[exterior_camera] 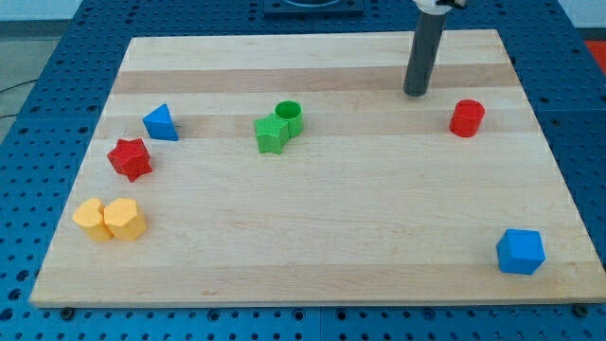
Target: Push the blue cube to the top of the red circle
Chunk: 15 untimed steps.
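The blue cube (520,251) sits near the board's bottom right corner. The red circle (466,118), a short red cylinder, stands at the upper right, well above the cube. My tip (415,94) rests on the board at the view's top, to the left of the red circle and a little above it, apart from it. The tip is far from the blue cube and touches no block.
A green circle (289,116) and a green star (271,134) touch near the middle top. A blue triangle (160,123) and a red star (130,158) lie at the left. Two yellow blocks (111,220) sit together at the lower left. The wooden board (312,275) ends close beside the blue cube.
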{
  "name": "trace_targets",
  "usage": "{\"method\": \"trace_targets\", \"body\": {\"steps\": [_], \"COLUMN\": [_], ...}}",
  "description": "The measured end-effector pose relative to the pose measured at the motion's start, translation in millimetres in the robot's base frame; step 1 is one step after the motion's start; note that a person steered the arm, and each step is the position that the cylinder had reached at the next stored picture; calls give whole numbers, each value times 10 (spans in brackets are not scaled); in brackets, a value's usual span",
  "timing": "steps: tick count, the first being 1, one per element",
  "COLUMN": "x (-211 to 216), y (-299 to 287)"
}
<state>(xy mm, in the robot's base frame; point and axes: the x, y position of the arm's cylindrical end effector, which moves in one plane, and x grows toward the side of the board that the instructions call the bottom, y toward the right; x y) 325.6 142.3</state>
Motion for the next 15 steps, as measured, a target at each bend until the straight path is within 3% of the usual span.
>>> {"method": "trace_targets", "body": {"steps": [2, 4, 7, 8, 9, 10, 11, 12, 13, 14, 15], "x": [-13, -156, 934, 982, 1495, 1460, 1017, 1271, 1855, 1737, 2021], "y": [0, 544, 555, 828, 787, 734, 852, 579, 710, 1369, 1884]}}
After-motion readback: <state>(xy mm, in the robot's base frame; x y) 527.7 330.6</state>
